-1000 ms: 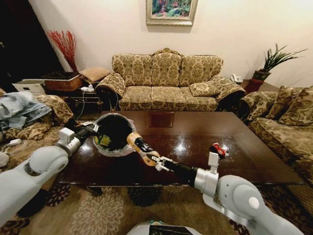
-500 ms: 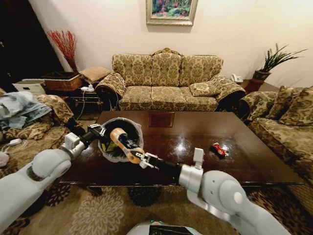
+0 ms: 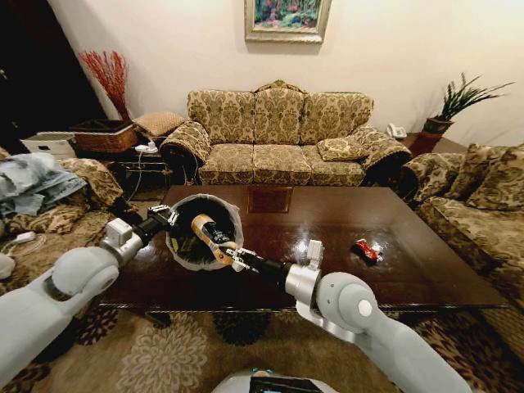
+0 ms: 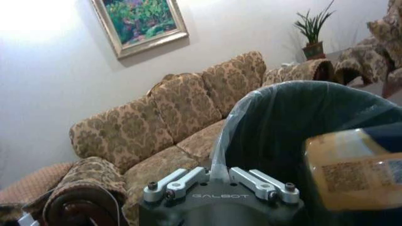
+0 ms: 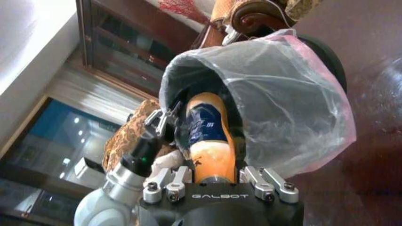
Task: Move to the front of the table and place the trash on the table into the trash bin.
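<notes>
On the left, the left gripper is clenched on the rim of the trash bin, holding it tipped above the near-left part of the table with its dark, bag-lined mouth facing the right arm. The right gripper reaches in from the right, its jaws clamped on the neck of the yellow-brown bottle — the bottle's far end is already inside the bin's mouth, just beside the left gripper's fingers. Farther right, the crumpled red wrapper lies on the tabletop, well apart from the bin.
</notes>
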Available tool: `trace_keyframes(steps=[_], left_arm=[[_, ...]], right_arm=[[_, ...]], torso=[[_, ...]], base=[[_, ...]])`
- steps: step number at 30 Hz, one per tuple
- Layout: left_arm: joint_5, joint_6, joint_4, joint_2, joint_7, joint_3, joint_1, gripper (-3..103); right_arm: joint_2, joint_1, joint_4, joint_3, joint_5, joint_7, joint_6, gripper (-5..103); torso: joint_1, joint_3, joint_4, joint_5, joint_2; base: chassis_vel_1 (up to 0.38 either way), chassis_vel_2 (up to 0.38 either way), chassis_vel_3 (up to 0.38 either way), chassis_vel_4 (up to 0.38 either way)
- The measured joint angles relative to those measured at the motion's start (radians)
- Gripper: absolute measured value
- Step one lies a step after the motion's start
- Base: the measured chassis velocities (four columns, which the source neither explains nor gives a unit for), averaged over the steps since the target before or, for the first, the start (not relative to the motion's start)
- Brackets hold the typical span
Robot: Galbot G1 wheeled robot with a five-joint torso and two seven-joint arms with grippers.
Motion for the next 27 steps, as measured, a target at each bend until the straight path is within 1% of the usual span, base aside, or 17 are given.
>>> trace_keyframes(steps=[4, 6, 7, 9, 10, 12, 13, 14, 17, 18, 19, 21, 22, 23, 24, 25, 27], left_arm=[[-0.009, 0.002, -0.007, 0.0, 0.004, 0.002, 0.001, 2], [-0.009, 0.002, -0.014, 0.0, 0.006, 0.002, 0.006, 2], [-0.009, 0.002, -0.015, 0.0, 0.007, 0.002, 0.007, 2], [-0.009, 0.002, -0.027, 0.001, 0.01, 0.002, 0.012, 2], [-0.009, 0.002, -0.027, 0.001, 0.01, 0.002, 0.012, 2], [-0.009, 0.005, -0.034, 0.005, 0.013, 0.001, 0.016, 2], [-0.009, 0.005, -0.034, 0.006, 0.013, 0.001, 0.017, 2], [-0.009, 0.007, -0.034, 0.007, 0.013, -0.001, 0.02, 2], [-0.009, 0.007, -0.035, 0.006, 0.013, -0.001, 0.025, 2], [-0.008, 0.007, -0.036, 0.004, 0.014, -0.001, 0.027, 2], [-0.008, 0.007, -0.036, 0.004, 0.014, -0.001, 0.027, 2], [-0.006, 0.007, -0.036, 0.002, 0.014, -0.001, 0.029, 2], [-0.006, 0.007, -0.035, 0.002, 0.015, -0.001, 0.029, 2], [-0.006, 0.007, -0.033, 0.002, 0.015, -0.001, 0.029, 2], [-0.006, 0.007, -0.033, 0.002, 0.015, -0.001, 0.029, 2], [-0.008, 0.007, -0.025, 0.003, 0.016, -0.001, 0.028, 2], [-0.028, 0.007, -0.001, 0.008, 0.013, -0.001, 0.018, 2]], right_arm=[[0.021, 0.016, -0.018, 0.009, 0.01, 0.004, 0.009, 35], [0.032, 0.03, -0.033, 0.008, 0.007, 0.001, 0.022, 32], [0.034, 0.033, -0.036, 0.007, 0.007, 0.0, 0.024, 34], [0.053, 0.055, -0.059, 0.002, -0.002, -0.007, 0.04, 44], [0.053, 0.055, -0.059, 0.002, -0.002, -0.007, 0.04, 44], [0.071, 0.073, -0.079, 0.002, -0.008, -0.012, 0.045, 56], [0.073, 0.076, -0.082, 0.002, -0.008, -0.013, 0.045, 56], [0.077, 0.082, -0.086, 0.004, -0.009, -0.018, 0.045, 66], [0.078, 0.084, -0.087, 0.007, -0.012, -0.021, 0.045, 66], [0.078, 0.083, -0.088, 0.008, -0.015, -0.027, 0.044, 78], [0.078, 0.083, -0.088, 0.008, -0.015, -0.027, 0.044, 78], [0.078, 0.079, -0.088, 0.014, -0.022, -0.042, 0.042, 83], [0.075, 0.066, -0.088, 0.024, -0.046, -0.082, 0.042, 93], [0.071, 0.055, -0.086, 0.033, -0.064, -0.111, 0.042, 97], [0.071, 0.055, -0.086, 0.033, -0.064, -0.111, 0.042, 97], [0.065, 0.039, -0.08, 0.051, -0.087, -0.152, 0.038, 97], [0.046, 0.001, -0.049, 0.108, -0.14, -0.279, 0.028, 100]], torso=[[0.0, 0.0, 0.0001, -0.0001, 0.0], [0.0, 0.0, 0.0001, -0.0001, 0.0], [0.0, 0.0, 0.0001, -0.0002, 0.0], [0.0, 0.0, 0.0002, -0.0001, 0.0], [0.0, 0.0, 0.0002, -0.0001, 0.0], [0.0, 0.0, 0.0001, -0.0001, 0.0], [0.0, 0.0, 0.0002, -0.0001, 0.0], [0.0, 0.0, 0.0002, 0.0, 0.0], [0.0, 0.0, 0.0002, -0.0001, 0.0], [0.0, 0.0, 0.0002, -0.0001, 0.0], [0.0, 0.0, 0.0002, -0.0001, 0.0], [0.0, 0.0, 0.0002, -0.0001, 0.0], [0.0, 0.0, 0.0003, -0.0001, 0.0], [0.0, 0.0, 0.0003, 0.0, 0.0], [0.0, 0.0, 0.0003, 0.0, 0.0], [0.0, 0.0, 0.0003, 0.0, 0.0], [0.0, 0.0, -0.0001, -0.0001, 0.0]], base=[[0.0, 0.0, 0.0, 0.0], [0.0, 0.0, 0.0, 0.0], [0.0, 0.0, 0.0, 0.0], [0.0, 0.0, 0.0, 0.0], [0.0, 0.0, 0.0, 0.0], [0.0, 0.0, 0.0, 0.0], [0.0, 0.0, 0.0, 0.0], [0.0, 0.0, 0.0, 0.0], [0.0, 0.0, 0.0, 0.0], [0.0, 0.0, 0.0, 0.0], [0.0, 0.0, 0.0, 0.0], [0.0, 0.0, 0.0, 0.0], [0.0, 0.0, 0.0, 0.0], [0.0, 0.0, 0.0, 0.0], [0.0, 0.0, 0.0, 0.0], [0.0, 0.0, 0.0, 0.0], [0.0, 0.0, 0.0, 0.0]])
